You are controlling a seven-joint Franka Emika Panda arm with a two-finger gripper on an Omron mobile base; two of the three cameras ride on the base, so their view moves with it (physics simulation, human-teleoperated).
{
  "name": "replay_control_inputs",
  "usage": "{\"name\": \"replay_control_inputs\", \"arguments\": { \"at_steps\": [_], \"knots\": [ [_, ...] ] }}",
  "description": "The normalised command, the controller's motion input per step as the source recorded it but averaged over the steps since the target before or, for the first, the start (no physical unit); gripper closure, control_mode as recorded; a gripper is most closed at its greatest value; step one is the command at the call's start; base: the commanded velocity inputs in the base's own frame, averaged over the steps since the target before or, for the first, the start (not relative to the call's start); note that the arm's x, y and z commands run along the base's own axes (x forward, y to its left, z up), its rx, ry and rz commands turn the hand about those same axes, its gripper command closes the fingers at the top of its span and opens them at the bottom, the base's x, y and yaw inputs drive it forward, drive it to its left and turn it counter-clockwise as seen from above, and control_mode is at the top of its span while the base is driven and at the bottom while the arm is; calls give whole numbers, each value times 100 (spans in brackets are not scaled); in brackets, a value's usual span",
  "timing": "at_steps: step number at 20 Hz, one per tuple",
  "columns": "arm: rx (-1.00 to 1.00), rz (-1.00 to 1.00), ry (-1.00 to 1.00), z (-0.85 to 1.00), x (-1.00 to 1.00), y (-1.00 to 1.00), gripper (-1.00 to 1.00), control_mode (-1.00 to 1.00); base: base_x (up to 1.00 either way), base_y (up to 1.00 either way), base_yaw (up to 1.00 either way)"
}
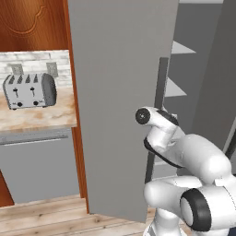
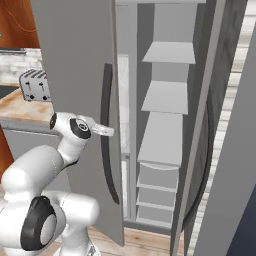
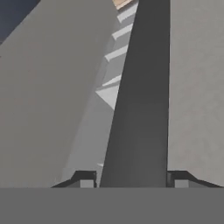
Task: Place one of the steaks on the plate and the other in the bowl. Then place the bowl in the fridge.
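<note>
The grey fridge (image 2: 167, 95) stands with its left door (image 1: 120, 92) swung wide, so its bare shelves show. My gripper (image 2: 102, 131) reaches to the long black handle (image 2: 106, 125) of that door at about mid height. In the hand view the handle (image 3: 140, 109) runs up between my fingertips (image 3: 87, 181), and my gripper (image 3: 133, 181) straddles it. The jaws stand a little wider than the bar, with a thin gap on the left side. The steaks, the plate and the bowl are out of view.
A silver toaster (image 1: 30, 91) sits on the marbled counter (image 1: 37, 117) left of the fridge, above grey cabinets. The fridge's right door (image 2: 225, 150) also hangs open at the right. Drawers (image 2: 157, 175) fill the fridge's lower part. Wood floor lies below.
</note>
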Motion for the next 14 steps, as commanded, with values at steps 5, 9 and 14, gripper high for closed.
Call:
{"name": "replay_control_inputs", "arguments": {
  "at_steps": [5,9,14],
  "knots": [
    [-9,-24,3,6,-32,18,100,-100,0,0,0],
    [-2,-15,15,4,0,3,-100,-100,0,0,0],
    [-6,-11,7,2,-2,8,-100,-100,0,0,0]
  ]
}}
